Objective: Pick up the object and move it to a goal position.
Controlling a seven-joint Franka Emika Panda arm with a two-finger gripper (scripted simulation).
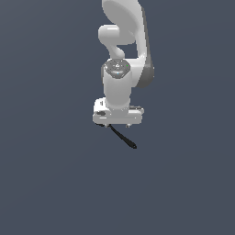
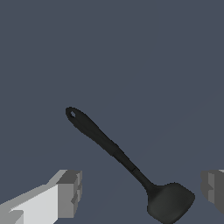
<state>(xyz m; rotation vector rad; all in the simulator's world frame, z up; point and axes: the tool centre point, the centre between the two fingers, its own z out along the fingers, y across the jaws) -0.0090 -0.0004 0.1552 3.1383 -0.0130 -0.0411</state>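
The object [image 1: 123, 137] is a slender black utensil lying on the dark grey floor. In the exterior view it shows as a thin rod slanting down toward that view's right, with a thicker tip. In the wrist view the object [image 2: 109, 146] has a long handle with a hole at one end and a broad rounded head at the other. My white gripper [image 1: 118, 124] hangs just above it, pointing down. In the wrist view the gripper [image 2: 141, 191] is open and empty. One finger [image 2: 68, 192] stands on each side, and the neck near the head lies between them.
The white arm [image 1: 121, 36] rises straight up behind the gripper. The flat dark grey floor [image 1: 50, 174] fills everything else in view. No goal marker shows.
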